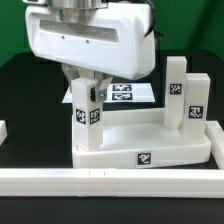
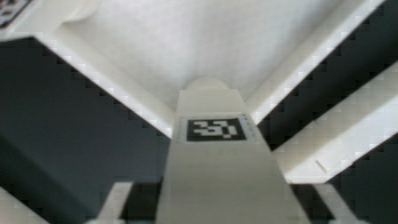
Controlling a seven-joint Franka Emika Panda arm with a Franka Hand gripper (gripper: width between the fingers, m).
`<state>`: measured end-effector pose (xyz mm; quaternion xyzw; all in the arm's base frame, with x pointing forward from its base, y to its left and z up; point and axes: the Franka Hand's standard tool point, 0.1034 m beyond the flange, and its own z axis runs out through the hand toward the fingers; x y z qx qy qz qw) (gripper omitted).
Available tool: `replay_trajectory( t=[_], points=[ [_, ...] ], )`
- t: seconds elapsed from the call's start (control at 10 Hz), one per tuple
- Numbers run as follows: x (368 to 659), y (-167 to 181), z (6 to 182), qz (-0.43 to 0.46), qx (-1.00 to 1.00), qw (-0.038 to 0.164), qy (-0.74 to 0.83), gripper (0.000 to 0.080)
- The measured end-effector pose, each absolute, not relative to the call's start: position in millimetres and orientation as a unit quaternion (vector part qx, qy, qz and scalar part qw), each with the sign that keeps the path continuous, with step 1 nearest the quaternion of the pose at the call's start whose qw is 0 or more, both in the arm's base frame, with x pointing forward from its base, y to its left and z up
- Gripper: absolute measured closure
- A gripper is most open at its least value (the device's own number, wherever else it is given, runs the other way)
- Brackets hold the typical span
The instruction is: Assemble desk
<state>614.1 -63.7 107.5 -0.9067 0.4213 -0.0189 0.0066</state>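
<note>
leg (image 1: 85, 108) on tabletop (image 1: 150, 150) | two legs (image 1: 186, 100) exterior view's right | rail (image 1: 110, 182) in front

marker board (image 1: 124, 94) flat on black table (image 1: 30, 85) | long white rail (image 1: 60, 181) in front

A white tagged leg (image 2: 217, 150) stands between two blurred gripper fingers (image 2: 119, 203), its far end reaching over the tabletop (image 2: 214, 45), near the rim's corner.
</note>
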Motion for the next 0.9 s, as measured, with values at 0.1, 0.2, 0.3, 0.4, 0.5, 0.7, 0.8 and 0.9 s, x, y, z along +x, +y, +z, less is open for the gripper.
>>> replay_trajectory(
  t=[0.1,0.2,0.3,0.4,0.5,0.7,0.8,0.9],
  points=[
    [614.5,-63.4,107.2,-0.020,-0.878,0.013,0.478,0.0509],
    [614.6,-63.2,107.1,-0.019,-0.856,0.015,0.517,0.0509],
    [614.7,-62.9,106.8,-0.018,-0.834,0.018,0.551,0.0509],
    [615.0,-62.5,106.8,-0.017,-0.804,0.019,0.595,0.0509],
    [615.4,-62.1,106.7,-0.016,-0.782,0.020,0.623,0.0509],
    [615.6,-61.8,106.6,-0.014,-0.738,0.023,0.674,0.0509],
    [615.8,-61.0,106.6,-0.012,-0.715,0.027,0.699,0.0509],
    [615.8,-60.8,106.5,-0.011,-0.699,0.027,0.715,0.0509]
  ],
)
